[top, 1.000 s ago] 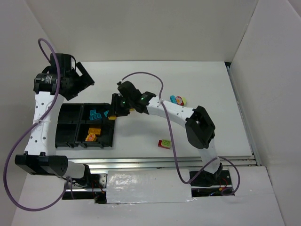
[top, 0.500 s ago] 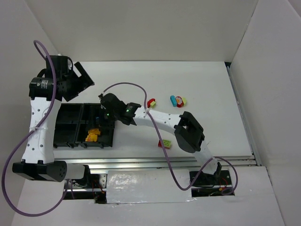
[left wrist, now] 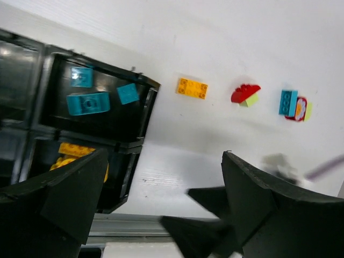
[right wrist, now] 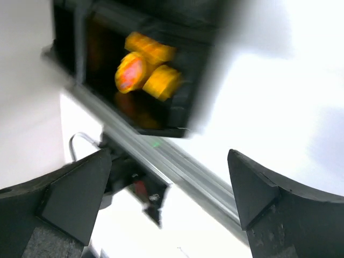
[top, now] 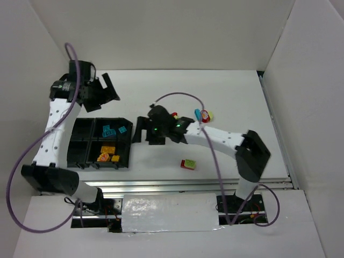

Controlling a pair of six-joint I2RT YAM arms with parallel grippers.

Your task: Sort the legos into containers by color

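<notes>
The right gripper (right wrist: pixel 169 156) has just let go. Its fingers stand wide apart with nothing between them, and it has pulled back to a spot just beside the right wall of the black tray (top: pixel 80 130). A second ago it was at the tray's clipped corner. Half a second ago it hung over the near-right compartment. The orange bricks (top: pixel 107 157) in that compartment now number one more than before, the new piece lying just right of the earlier pile. The drop therefore appears to have landed with its own colour. The cyan bricks (top: pixel 110 130) sit unchanged in the far-right compartment. The two left compartments look bare as far as they show.

The left gripper (left wrist: pixel 165 156) is also released and empty. It hovers beyond the tray's far edge, having swung slightly rightward.

The pieces still loose on the table all lie to the right of the tray:
- an orange brick (left wrist: pixel 192 87) just off the clipped corner
- a red arch piece (left wrist: pixel 244 92) with lime green under it
- a cyan brick (left wrist: pixel 287 102) touching a red-and-yellow piece (left wrist: pixel 299 109)
- a red-and-green brick (top: pixel 188 164), nearer the arm bases

The sorting looks roughly half done, and the loose orange brick is the closest next pick.
</notes>
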